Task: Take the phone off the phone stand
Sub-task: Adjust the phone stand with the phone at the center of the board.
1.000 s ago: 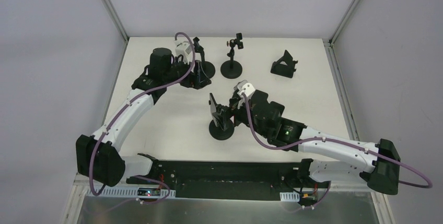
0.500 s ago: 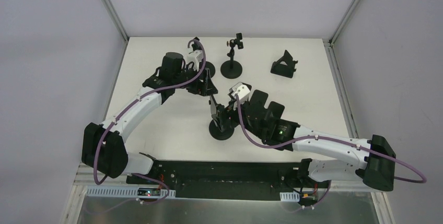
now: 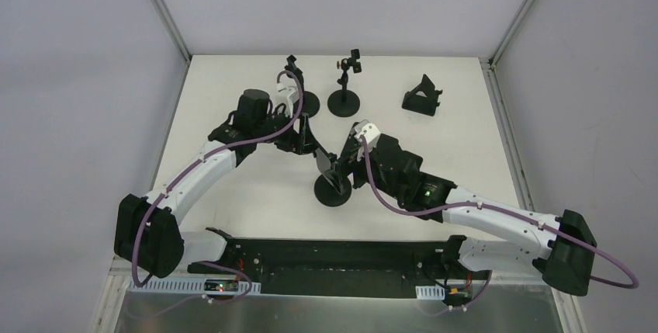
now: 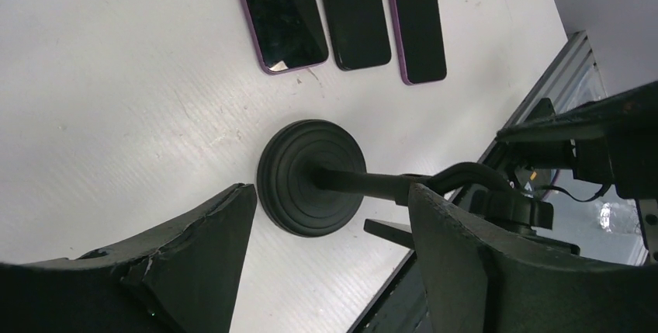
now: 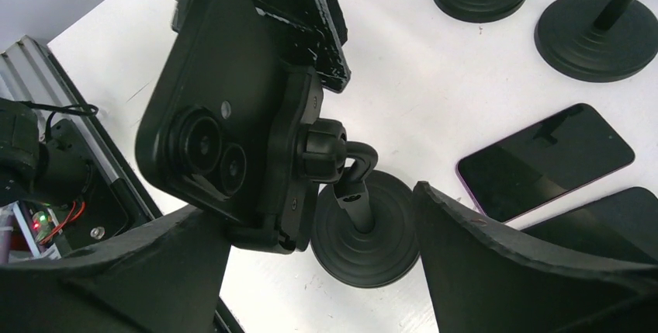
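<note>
The phone (image 5: 221, 116), in a black case, sits clamped in the phone stand (image 5: 365, 232). In the right wrist view it fills the upper left of the frame, tilted, with its back and two camera lenses facing the lens. The clamp joins a ball joint on a short stem, which rises from a round black base on the white table (image 3: 256, 185). In the top view the stand is near the middle of the frame, between the two arms.

The right gripper (image 5: 322, 201) is wide open and holds nothing — its two fingers fill the lower corners of its own view, with the clamp and stem showing between them, untouched. The left gripper (image 4: 331, 191) is also parted and grips nothing; in its own view the stand's base and stem lie between its fingers, well beyond them. From the right wrist, a ridged black part of the left gripper shows just behind the phone's upper edge — whether it touches I cannot tell.

Three spare phones (image 4: 279, 11) lie flat, side by side, at the top of the left wrist view. In the upper part of the top view stand two more round-based stands (image 3: 344, 100) and, to their right, a folding holder (image 3: 423, 96).
</note>
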`<action>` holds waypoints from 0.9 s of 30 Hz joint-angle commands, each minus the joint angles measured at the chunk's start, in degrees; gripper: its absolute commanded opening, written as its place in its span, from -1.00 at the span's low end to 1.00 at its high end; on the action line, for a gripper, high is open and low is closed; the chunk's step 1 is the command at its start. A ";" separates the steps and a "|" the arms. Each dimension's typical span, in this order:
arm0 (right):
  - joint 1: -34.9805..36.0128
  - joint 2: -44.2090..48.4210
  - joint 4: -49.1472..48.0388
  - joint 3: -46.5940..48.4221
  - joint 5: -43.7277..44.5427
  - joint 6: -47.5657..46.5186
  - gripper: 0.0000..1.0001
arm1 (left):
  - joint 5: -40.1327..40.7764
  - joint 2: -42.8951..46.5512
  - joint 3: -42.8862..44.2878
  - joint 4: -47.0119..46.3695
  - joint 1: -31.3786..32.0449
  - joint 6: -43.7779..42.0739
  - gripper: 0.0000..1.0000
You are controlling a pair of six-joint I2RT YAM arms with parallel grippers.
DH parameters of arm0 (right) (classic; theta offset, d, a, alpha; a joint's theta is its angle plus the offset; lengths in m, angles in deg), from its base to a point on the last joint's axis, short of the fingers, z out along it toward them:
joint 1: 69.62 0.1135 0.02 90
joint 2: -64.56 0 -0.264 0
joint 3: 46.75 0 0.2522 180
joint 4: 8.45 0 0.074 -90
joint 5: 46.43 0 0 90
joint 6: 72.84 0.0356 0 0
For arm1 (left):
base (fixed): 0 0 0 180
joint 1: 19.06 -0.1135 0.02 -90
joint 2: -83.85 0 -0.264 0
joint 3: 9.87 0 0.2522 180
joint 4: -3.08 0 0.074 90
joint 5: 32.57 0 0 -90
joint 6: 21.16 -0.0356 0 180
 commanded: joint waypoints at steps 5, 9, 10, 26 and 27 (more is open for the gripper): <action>-4.88 2.76 1.33 -1.58 -6.62 -1.32 0.69 | -1.30 3.75 -0.73 -0.92 2.40 1.41 0.47; -7.16 3.02 1.45 -1.64 -9.42 -1.92 0.69 | -1.20 4.28 -1.34 -0.93 3.52 1.68 0.46; -7.54 3.12 1.68 -1.61 -10.08 -2.19 0.69 | -1.24 4.50 -1.48 -0.93 3.72 1.75 0.46; -16.88 6.89 5.45 -3.39 -25.99 -7.99 0.70 | -0.36 5.92 -1.89 -1.00 8.13 2.25 0.45; -17.46 7.39 5.77 -3.50 -27.29 -8.56 0.71 | -0.47 6.09 -1.97 -0.98 8.44 2.21 0.45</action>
